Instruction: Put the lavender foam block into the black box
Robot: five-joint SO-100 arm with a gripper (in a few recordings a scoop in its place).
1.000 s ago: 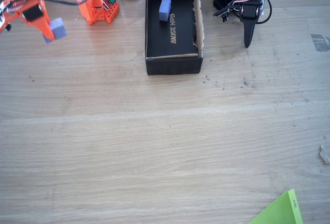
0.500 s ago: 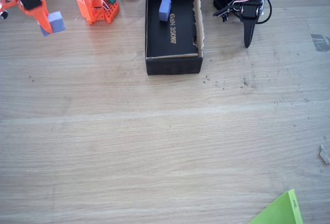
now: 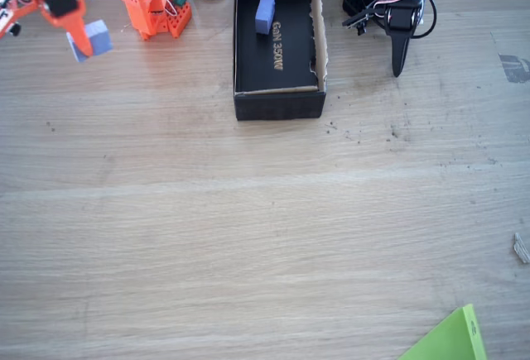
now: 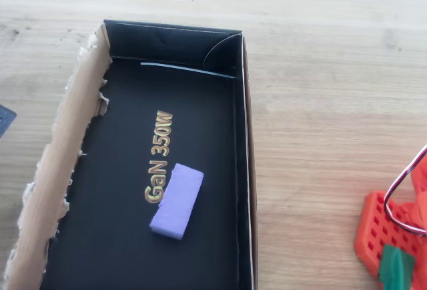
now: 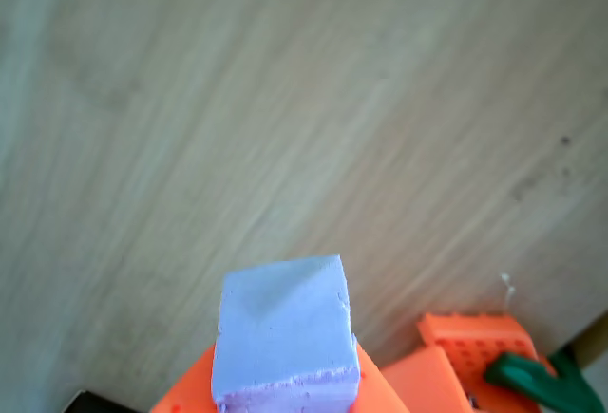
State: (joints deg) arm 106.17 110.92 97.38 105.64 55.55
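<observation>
A wooden table (image 3: 265, 236) is seen in the fixed view, its surface scattered with dark specks (image 3: 360, 132) towards the upper right. A longer lavender foam block (image 4: 177, 201) is laid flat beside gold "GaN 350W" lettering (image 4: 159, 157) in the overhead view. A lime-green sheet corner (image 3: 451, 339), a grey smudge (image 3: 513, 68) and what may be a small scrap (image 3: 521, 248) are shown along the right side.

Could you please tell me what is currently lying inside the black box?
Inside the black box, a longer lavender foam block lies on the floor beside gold "GaN 350W" lettering. The chunky lavender foam block is outside, held in the gripper. The box's near end is cropped out of the overhead view.
</observation>
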